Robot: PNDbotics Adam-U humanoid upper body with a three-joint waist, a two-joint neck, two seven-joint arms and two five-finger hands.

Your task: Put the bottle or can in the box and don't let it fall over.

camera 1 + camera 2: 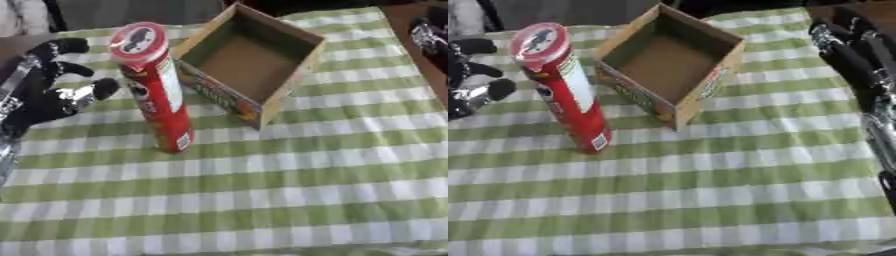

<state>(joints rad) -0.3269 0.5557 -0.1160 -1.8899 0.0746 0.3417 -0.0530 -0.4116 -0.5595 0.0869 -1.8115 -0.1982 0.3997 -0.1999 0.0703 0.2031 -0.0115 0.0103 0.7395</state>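
A tall red can (pixel 156 87) stands upright on the green checked tablecloth (pixel 262 190) left of its middle, just beside the empty cardboard box (pixel 249 62), while the left hand (pixel 57 97), fingers spread, hovers beside it without touching.

A green-and-white checked cloth (pixel 289 190) covers a brown table (pixel 17 42).

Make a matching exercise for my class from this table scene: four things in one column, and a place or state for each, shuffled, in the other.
Things
1. red can
2. cardboard box
3. left hand
4. right hand

Places or states
A. open-topped, with nothing inside
B. at the table's far right edge
C. standing upright on the checked cloth
D. open, just left of the can, not touching it

Pairs: 1-C, 2-A, 3-D, 4-B
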